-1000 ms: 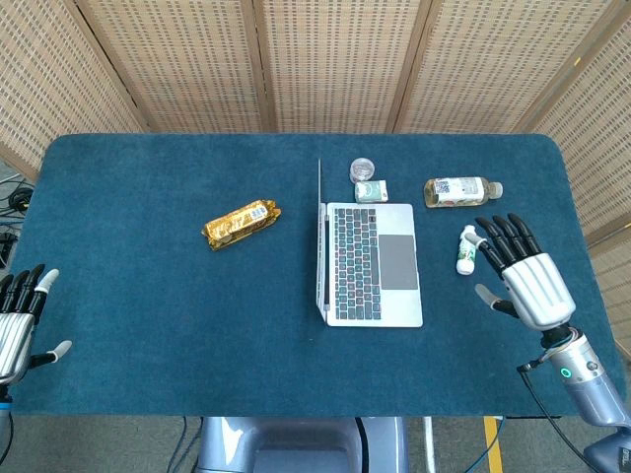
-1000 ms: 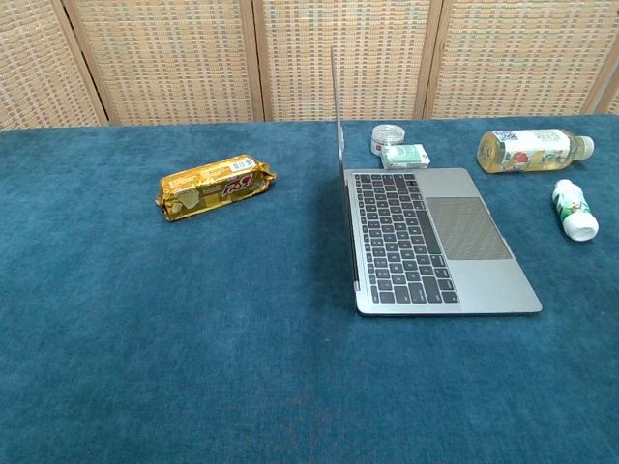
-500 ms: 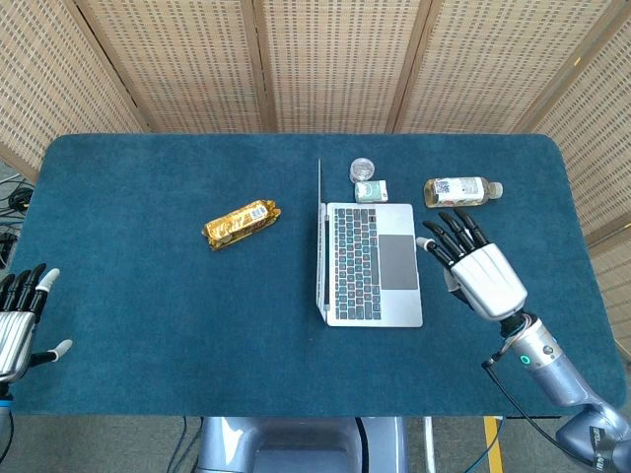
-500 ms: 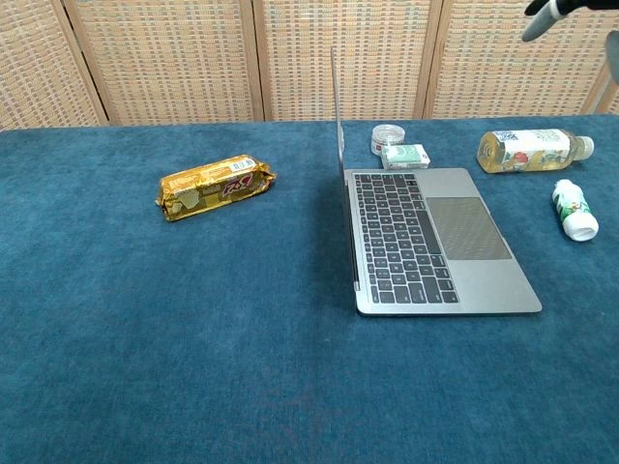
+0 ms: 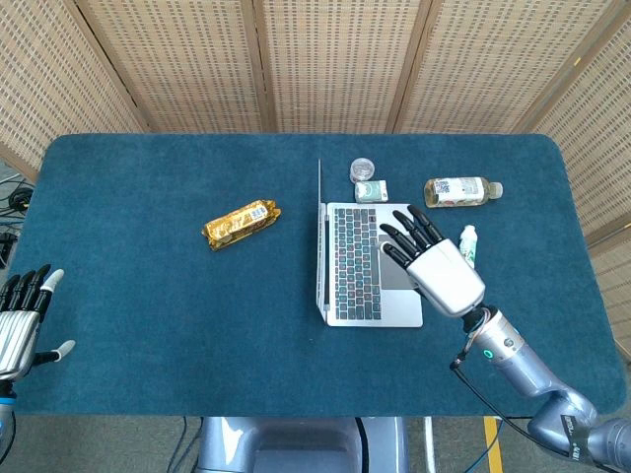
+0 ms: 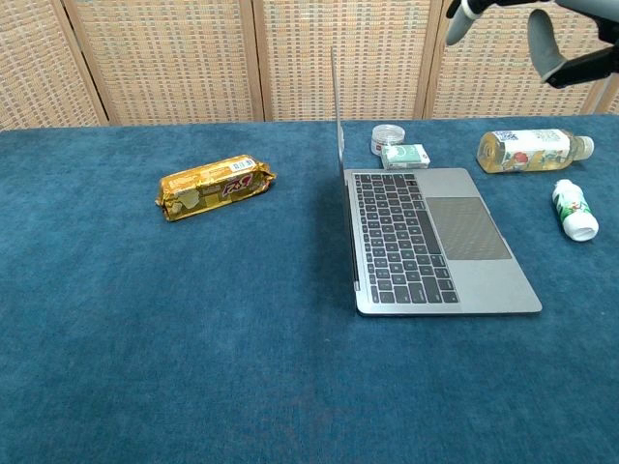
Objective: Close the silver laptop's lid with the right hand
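Right hand (image 5: 434,268) has swung left from the table's right edge and now hovers over the trackpad side of the silver laptop (image 5: 370,264), fingers spread, holding nothing. Laptop sits mid-table, right of center; its long axis runs near-far, hinge on the left, lid (image 6: 337,108) upright and opening rightward. Lid stands just left of the hand. Height above the keys is probably well clear, hard to judge. Left hand (image 5: 18,325) idles open, far left.
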You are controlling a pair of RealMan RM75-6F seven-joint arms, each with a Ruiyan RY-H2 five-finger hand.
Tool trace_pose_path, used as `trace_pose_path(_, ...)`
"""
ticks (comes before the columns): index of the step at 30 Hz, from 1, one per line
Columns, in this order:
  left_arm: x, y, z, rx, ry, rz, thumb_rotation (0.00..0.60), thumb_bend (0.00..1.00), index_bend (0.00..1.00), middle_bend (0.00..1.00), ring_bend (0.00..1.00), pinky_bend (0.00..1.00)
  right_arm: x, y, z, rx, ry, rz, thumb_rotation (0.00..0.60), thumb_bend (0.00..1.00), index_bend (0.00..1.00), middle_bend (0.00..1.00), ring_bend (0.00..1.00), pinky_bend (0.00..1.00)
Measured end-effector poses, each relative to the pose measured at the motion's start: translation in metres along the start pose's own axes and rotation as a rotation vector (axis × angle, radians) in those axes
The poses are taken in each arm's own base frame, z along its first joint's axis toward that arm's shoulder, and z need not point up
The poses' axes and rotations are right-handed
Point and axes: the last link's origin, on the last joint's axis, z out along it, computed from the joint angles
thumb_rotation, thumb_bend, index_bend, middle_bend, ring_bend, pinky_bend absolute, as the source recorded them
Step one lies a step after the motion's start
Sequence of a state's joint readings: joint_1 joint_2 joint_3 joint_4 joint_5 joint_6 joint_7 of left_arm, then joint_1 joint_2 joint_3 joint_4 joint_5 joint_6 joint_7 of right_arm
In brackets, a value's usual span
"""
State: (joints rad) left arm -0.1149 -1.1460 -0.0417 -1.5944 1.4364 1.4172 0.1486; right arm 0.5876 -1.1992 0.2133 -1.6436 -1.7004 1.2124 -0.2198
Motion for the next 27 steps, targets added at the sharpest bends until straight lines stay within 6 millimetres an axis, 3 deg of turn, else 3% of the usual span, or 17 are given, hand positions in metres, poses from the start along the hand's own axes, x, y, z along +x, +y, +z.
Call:
trace_pose_path(16,-0.002,0.0,0.002,-0.002,-0.013,-0.006,0.6,0.05,0.0,0.0,0.0,0.0,0.002,-0.034,0.036,0.061,-0.011,-0.025,0.6,1.0,0.28,0.2,0.05,0.08)
trace_pose_path(27,-0.003,-0.001,0.002,-0.003,-0.016,-0.011,0.6,0.05,0.0,0.0,0.0,0.0,-0.006,-0.058,0.043,0.105,-0.021,-0.01,0.6,1.0,0.29,0.21,0.05,0.08)
